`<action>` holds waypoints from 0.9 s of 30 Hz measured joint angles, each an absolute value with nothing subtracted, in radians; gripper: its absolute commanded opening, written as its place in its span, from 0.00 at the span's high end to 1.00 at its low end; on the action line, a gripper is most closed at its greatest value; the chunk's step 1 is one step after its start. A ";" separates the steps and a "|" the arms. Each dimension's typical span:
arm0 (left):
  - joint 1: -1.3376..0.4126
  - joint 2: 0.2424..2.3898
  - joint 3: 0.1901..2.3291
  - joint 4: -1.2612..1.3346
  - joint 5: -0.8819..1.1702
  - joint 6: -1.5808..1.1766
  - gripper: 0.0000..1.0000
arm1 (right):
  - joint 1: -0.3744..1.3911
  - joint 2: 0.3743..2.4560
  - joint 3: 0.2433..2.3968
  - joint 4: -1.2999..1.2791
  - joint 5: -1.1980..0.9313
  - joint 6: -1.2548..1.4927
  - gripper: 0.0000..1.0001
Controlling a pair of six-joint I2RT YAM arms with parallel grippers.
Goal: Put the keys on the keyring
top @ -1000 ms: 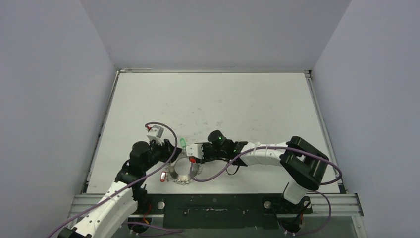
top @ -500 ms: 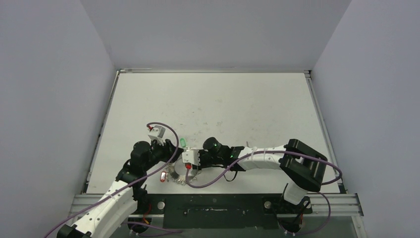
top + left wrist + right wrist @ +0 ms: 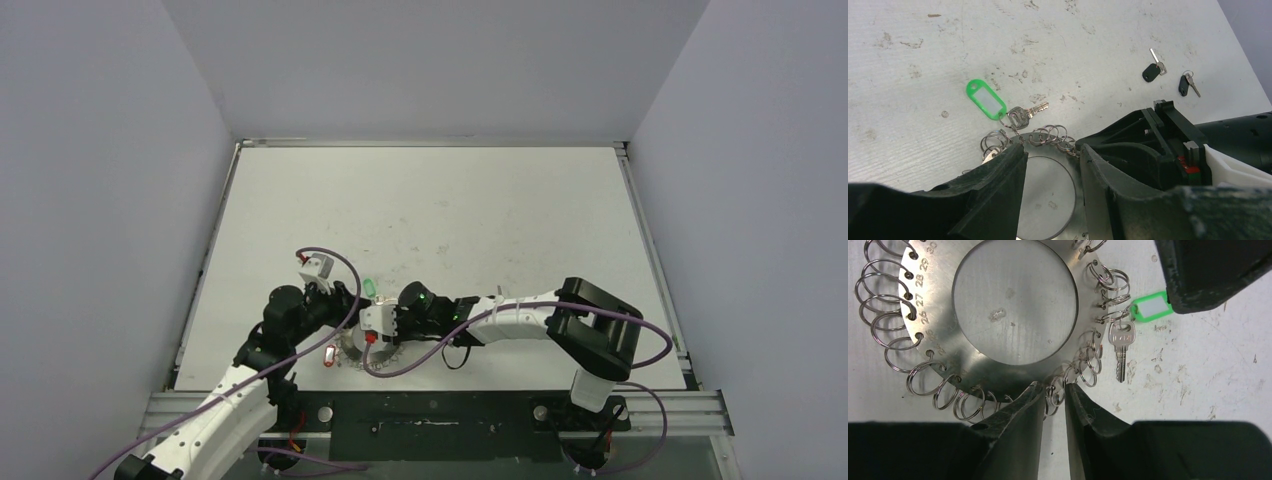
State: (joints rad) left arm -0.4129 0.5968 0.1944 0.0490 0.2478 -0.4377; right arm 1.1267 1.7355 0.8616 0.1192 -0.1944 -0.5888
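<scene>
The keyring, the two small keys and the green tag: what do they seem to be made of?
The keyring looks like brushed steel or aluminium: grey, dull sheen, fine scratches, stamped numbers. The keys have matte black fobs, probably plastic, and shiny silver blades, likely metal. The tag seems glossy green plastic with a white insert, perhaps paper.
</scene>
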 measured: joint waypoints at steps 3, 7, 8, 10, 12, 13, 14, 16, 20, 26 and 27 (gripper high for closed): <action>-0.414 0.594 0.191 0.049 0.248 -0.437 0.59 | 1.125 1.734 0.862 0.123 -0.194 -0.573 0.76; -0.423 0.596 0.183 0.060 0.254 -0.430 0.61 | 1.103 1.691 0.841 0.152 -0.219 -0.537 0.76; -0.428 0.599 0.181 0.068 0.258 -0.423 0.61 | 1.093 1.675 0.834 0.160 -0.227 -0.529 0.76; -0.444 0.607 0.178 0.081 0.266 -0.401 0.61 | 1.062 1.638 0.814 0.187 -0.253 -0.505 0.75; -0.472 0.618 0.173 0.102 0.273 -0.360 0.61 | 1.028 1.603 0.793 0.218 -0.282 -0.474 0.75; -0.490 0.622 0.172 0.110 0.276 -0.336 0.61 | 1.015 1.591 0.783 0.234 -0.293 -0.459 0.75; -0.509 0.626 0.172 0.119 0.280 -0.307 0.61 | 0.998 1.576 0.767 0.258 -0.308 -0.441 0.75; -0.545 0.633 0.172 0.141 0.287 -0.246 0.61 | 0.970 1.545 0.727 0.294 -0.333 -0.404 0.75; -0.595 0.661 0.172 0.187 0.310 -0.094 0.62 | 0.939 1.509 0.666 0.323 -0.363 -0.349 0.75; -0.634 0.725 0.159 0.272 0.387 0.137 0.63 | 0.936 1.475 0.597 0.352 -0.388 -0.293 0.75; -0.641 0.739 0.157 0.283 0.400 0.173 0.63 | 0.934 1.467 0.584 0.358 -0.390 -0.284 0.75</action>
